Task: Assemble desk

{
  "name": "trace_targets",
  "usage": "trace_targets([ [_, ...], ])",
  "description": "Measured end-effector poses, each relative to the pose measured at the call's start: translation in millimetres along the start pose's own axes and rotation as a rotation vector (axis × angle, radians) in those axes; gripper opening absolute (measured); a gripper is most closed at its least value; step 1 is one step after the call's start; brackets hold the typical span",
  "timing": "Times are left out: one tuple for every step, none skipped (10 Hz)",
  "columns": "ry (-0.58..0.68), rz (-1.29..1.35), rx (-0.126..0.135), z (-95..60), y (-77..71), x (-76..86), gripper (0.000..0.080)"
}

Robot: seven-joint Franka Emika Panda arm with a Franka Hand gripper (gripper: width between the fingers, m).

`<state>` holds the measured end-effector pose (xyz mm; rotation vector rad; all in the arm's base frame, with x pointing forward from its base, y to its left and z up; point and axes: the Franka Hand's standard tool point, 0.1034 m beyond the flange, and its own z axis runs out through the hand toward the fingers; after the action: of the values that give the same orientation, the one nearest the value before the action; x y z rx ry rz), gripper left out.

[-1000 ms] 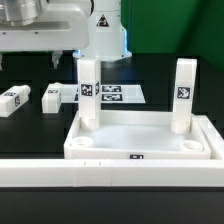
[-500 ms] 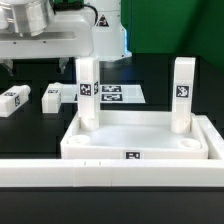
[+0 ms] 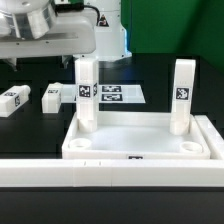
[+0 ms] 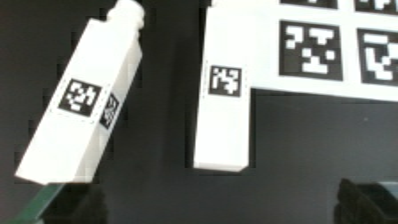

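The white desk tabletop (image 3: 140, 146) lies rim-up behind the front bar. Two white tagged legs stand upright in its back corners, one on the exterior view's left (image 3: 87, 95) and one on its right (image 3: 183, 95). Two loose legs lie flat on the black table: one (image 3: 14, 100) (image 4: 86, 100) and another (image 3: 55, 96) (image 4: 222, 100). My gripper (image 4: 222, 205) hangs above them, open and empty. Its dark fingertips (image 4: 63, 205) stand wide apart. In the exterior view only the hand (image 3: 30, 20) shows, at the upper left.
The marker board (image 3: 120, 93) (image 4: 329, 45) lies flat behind the tabletop, beside the loose legs. A long white bar (image 3: 110, 172) spans the foreground in front of the tabletop. The arm's base (image 3: 105, 30) stands at the back.
In the exterior view the hand has come slightly rightwards over the loose legs. The jaws stay wide, and the tabletop with its upright legs has shifted slightly.
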<state>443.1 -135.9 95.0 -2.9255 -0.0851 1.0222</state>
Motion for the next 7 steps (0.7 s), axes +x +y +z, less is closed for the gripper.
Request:
trace_targets([
  [-0.094, 0.003, 0.021, 4.3, -3.0, -7.6, 0.0649],
  [-0.160, 0.005, 0.036, 4.5, -4.0, -12.4, 0.0649],
  [-0.211, 0.010, 0.047, 2.2, -5.1, -16.1, 0.0649],
  [-0.268, 0.013, 0.053, 5.3, -6.5, -16.4, 0.0649],
  [-0.260, 0.012, 0.047, 6.3, -5.5, -12.1, 0.0649],
  [-0.259, 0.012, 0.048, 6.1, -5.4, -12.7, 0.0649],
  [-0.264, 0.014, 0.050, 8.1, -4.8, -13.1, 0.0649],
])
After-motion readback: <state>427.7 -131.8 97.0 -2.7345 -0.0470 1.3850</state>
